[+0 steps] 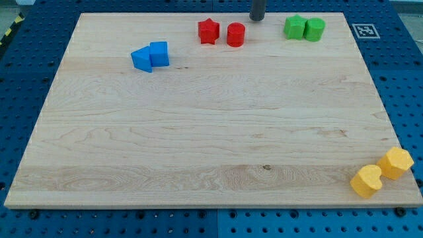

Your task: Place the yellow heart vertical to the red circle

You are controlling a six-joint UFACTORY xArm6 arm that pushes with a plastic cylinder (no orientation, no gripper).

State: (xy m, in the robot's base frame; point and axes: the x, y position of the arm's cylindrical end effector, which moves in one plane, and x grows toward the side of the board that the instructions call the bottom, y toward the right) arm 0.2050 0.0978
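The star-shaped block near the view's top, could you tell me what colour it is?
Red. The star sits just left of the red circle, clearest in the camera view.

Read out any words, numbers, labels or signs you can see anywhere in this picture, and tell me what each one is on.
No readable words, letters or numbers show anywhere.
Only sign: a small black-and-white square marker at the top right corner of the light wooden board, a coded pattern, not text.
The coloured blocks and the blue pegboard table bear no print.
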